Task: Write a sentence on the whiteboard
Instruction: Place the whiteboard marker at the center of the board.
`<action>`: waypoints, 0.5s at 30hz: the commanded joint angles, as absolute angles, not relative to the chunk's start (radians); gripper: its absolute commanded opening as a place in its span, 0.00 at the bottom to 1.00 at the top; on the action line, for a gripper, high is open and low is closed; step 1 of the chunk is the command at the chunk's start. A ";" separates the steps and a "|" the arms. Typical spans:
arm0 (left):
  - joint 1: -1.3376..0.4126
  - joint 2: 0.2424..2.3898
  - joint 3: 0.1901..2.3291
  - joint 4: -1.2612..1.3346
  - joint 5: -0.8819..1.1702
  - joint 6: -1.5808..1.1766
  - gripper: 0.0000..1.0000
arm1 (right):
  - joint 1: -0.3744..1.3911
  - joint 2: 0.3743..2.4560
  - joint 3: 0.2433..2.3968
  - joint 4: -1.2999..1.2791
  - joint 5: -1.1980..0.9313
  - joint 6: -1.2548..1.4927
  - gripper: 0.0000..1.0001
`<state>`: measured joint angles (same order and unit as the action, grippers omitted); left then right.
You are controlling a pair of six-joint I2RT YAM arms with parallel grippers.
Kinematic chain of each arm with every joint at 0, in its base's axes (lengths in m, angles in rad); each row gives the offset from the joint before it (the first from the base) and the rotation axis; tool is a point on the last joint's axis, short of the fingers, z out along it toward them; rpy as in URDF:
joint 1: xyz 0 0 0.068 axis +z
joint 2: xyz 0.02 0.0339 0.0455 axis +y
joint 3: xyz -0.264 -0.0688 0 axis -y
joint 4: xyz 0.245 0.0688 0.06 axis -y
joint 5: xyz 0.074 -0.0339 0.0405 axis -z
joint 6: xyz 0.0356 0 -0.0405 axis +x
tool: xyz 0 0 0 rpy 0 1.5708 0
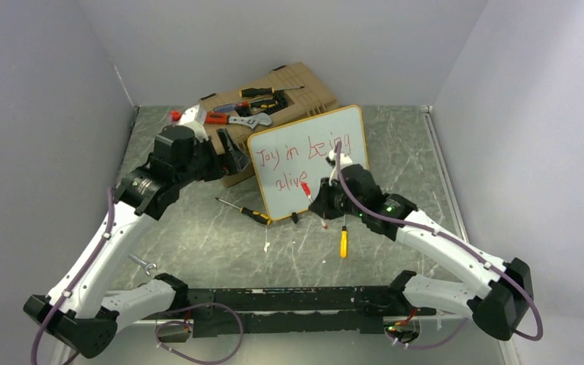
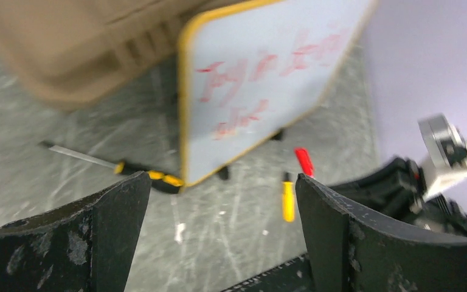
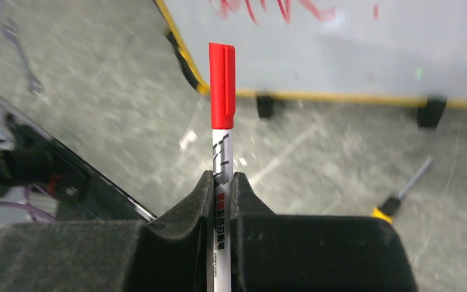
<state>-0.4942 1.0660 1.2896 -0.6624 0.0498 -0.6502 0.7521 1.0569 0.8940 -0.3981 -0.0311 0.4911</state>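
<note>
Low before the whiteboard (image 1: 308,161), right arm (image 1: 441,242) bends, jaws pinching a marker (image 3: 222,115).

Sentence (image 2: 261,70) blurred, L wrist view; toolbox (image 2: 79,48) cut off.

toolbox (image 1: 296,87) just behind whiteboard (image 1: 296,163), screwdrivers (image 1: 257,216) lying before it, bare table (image 1: 403,152) rightward

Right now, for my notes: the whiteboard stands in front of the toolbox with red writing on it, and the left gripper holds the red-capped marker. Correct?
No: the right gripper holds the marker, shut on it, as the right wrist view shows; the left gripper is open and empty. The whiteboard does stand in front of the toolbox with red writing on it.
</note>
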 commanded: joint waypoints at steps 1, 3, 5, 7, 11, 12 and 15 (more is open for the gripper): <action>-0.436 0.997 1.179 -0.728 -0.117 -0.690 0.94 | 0.768 1.081 0.815 -0.481 -0.018 0.546 0.00; -0.431 0.976 1.128 -0.731 -0.138 -0.705 0.94 | 0.771 1.098 0.781 -0.471 -0.005 0.563 0.00; -0.430 0.958 1.084 -0.732 -0.151 -0.710 0.94 | 0.772 1.120 0.753 -0.462 0.009 0.573 0.00; -0.425 0.942 1.042 -0.726 -0.160 -0.715 0.94 | 0.772 1.147 0.733 -0.458 0.039 0.582 0.00; -0.397 0.930 0.967 -0.688 -0.112 -0.711 0.95 | 0.773 1.210 0.718 -0.425 0.043 0.586 0.03; -0.388 0.932 0.953 -0.681 -0.105 -0.713 0.95 | 0.772 1.228 0.719 -0.416 0.047 0.582 0.05; -0.351 0.939 0.913 -0.662 -0.083 -0.709 0.95 | 0.772 1.276 0.727 -0.393 0.050 0.577 0.13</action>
